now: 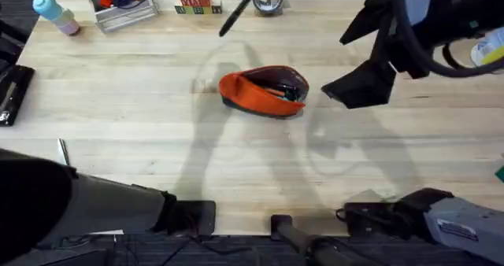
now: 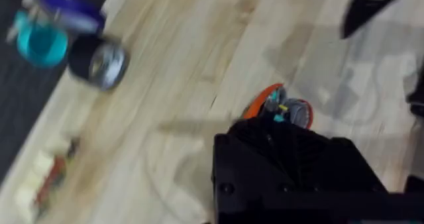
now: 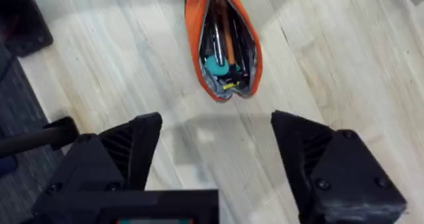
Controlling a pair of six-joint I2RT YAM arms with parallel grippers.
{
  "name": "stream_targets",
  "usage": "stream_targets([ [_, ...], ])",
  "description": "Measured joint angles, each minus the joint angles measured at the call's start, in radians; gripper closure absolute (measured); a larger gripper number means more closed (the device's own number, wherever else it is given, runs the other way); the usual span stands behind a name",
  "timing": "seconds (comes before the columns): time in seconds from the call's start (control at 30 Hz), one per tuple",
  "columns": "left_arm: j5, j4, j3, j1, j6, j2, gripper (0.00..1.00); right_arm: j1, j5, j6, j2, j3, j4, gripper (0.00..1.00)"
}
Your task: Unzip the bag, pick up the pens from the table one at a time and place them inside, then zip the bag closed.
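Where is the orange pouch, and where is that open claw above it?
orange pouch point(image 3: 194, 25): right wrist view, on its orange side fabric.
right claw point(image 3: 217, 161): right wrist view, midway between its two spread black fingertips.

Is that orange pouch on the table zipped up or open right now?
Open. The bag gapes along its top on the table, and its dark lining with teal and orange items inside shows in the right wrist view.
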Motion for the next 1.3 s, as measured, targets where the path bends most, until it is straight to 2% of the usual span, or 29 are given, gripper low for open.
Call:
stream_targets([
  [0.13, 0.056, -0.003, 0.000, -0.019, 0.113, 0.000, 0.961, 0.000, 0.000, 0.000, 0.000, 0.000, 0.000, 0.004],
  [0.43, 0.194, -0.028, 0.000, -0.057, 0.259, 0.015, 0.961, 0.000, 0.000, 0.000, 0.000, 0.000, 0.000, 0.004],
  [0.83, 0.233, -0.137, 0.000, -0.064, 0.344, 0.100, 0.961, 0.000, 0.000, 0.000, 0.000, 0.000, 0.000, 0.004],
  [1.3, 0.231, -0.149, 0.000, -0.070, 0.356, 0.242, 0.961, 0.000, 0.000, 0.000, 0.000, 0.000, 0.000, 0.004],
])
